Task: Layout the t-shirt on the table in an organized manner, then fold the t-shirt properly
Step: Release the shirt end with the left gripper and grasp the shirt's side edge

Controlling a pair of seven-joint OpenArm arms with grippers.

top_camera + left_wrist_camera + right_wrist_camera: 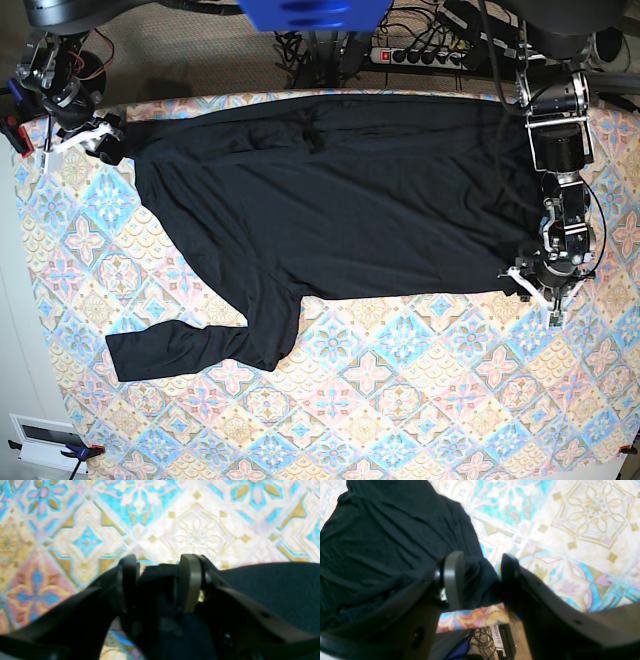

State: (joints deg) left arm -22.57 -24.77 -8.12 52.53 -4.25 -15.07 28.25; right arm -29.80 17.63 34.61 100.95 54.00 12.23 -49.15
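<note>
- The t-shirt [340, 200] lies spread across the far half of the table [400, 400], its body flat and broad, so the laying-out part looks well under way but not finished.
- The left gripper [545, 283] sits at the shirt's corner on the base view's right. In the left wrist view a fold of black fabric [157, 580] fills the gap between its 2 fingers, but they are still part open, not yet pinching the t-shirt there, with more of the shirt lying to the tool's right.
- The right gripper [100, 140] is at the opposite corner, near the table's far edge. In the right wrist view a bunched bit of cloth [480, 580] sits between its 2 fingers, but it too is part open, above the t-shirt, whose bulk stretches away to the tool's left and ahead of it.
- With neither corner held, the body just lies fairly flat on the table between the 2 tools, though some wrinkles remain.
- Still untidy: 1 long sleeve [190, 350] trails off toward the near side, crumpled and angled away from the body.
- My judgement: that sleeve needs straightening, and no fold has been made, so all of the folding is left.
</note>
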